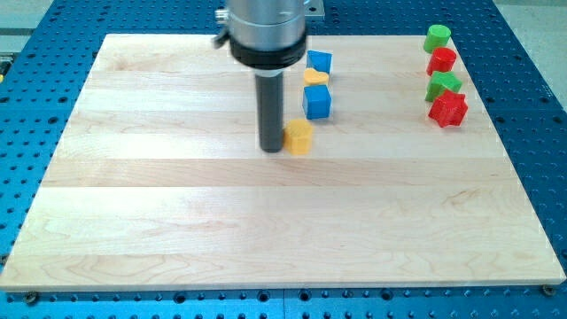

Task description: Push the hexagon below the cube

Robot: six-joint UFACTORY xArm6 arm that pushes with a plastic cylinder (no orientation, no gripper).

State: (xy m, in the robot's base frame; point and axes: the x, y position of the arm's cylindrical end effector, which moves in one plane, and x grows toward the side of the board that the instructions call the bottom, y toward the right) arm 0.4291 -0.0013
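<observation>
Touching tip: my tip (271, 148) holds nothing, presses yellow hexagon's (299, 137) left side.
Hexagon: just below blue cube (317, 101), slightly left.

Bright, even light from above falls on the bench (177, 230). Shadows are faint and short, hugging the blocks beside my tip (271, 149). No harsh glare shows. Focus is sharp except on my blurred arm and the hexagon, edges barely distorted.
</observation>
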